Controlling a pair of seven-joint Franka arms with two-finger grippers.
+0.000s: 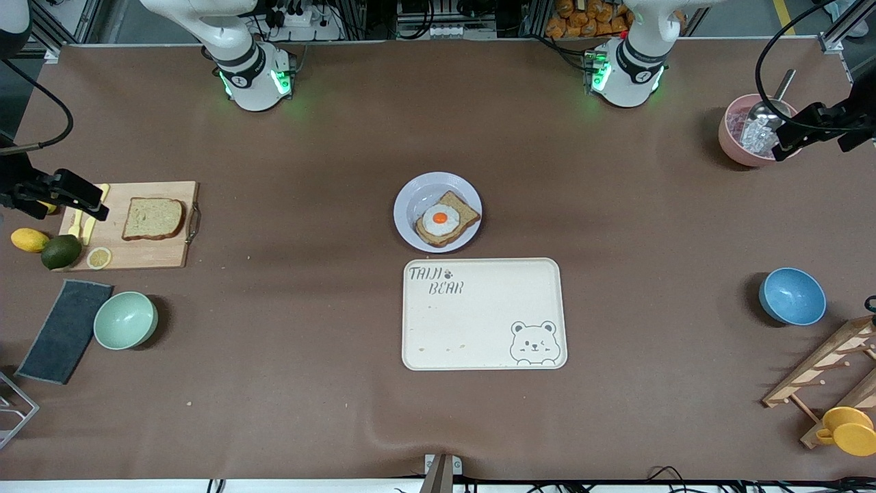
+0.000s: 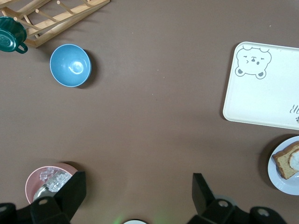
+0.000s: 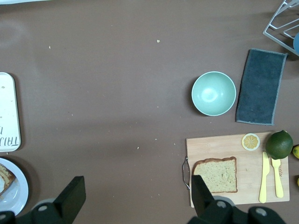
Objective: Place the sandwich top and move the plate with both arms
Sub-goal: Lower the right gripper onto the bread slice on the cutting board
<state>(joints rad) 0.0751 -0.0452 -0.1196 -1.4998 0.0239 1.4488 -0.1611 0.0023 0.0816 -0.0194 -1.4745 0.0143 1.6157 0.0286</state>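
The sandwich top [image 1: 153, 218] [image 3: 216, 174], a plain brown bread slice, lies flat on a wooden cutting board [image 1: 144, 255] toward the right arm's end of the table. At the table's middle, the pale plate [image 1: 410, 198] [image 2: 281, 181] [image 3: 17, 196] holds a bread slice with a fried egg [image 1: 445, 220]. My right gripper [image 1: 85, 203] [image 3: 138, 193] hangs open and holds nothing, high above the table by the board's inner edge, beside the sandwich top. My left gripper [image 1: 787, 140] [image 2: 138, 191] hangs open and holds nothing, over a pink bowl at the left arm's end.
A cream bear-printed tray [image 1: 479, 335] lies just nearer the front camera than the plate. A green bowl [image 1: 125, 320], dark cloth [image 1: 65, 330], lemon and lime flank the board. The pink bowl [image 1: 732, 147], a blue bowl [image 1: 792, 296] and a wooden rack [image 1: 828, 370] stand at the left arm's end.
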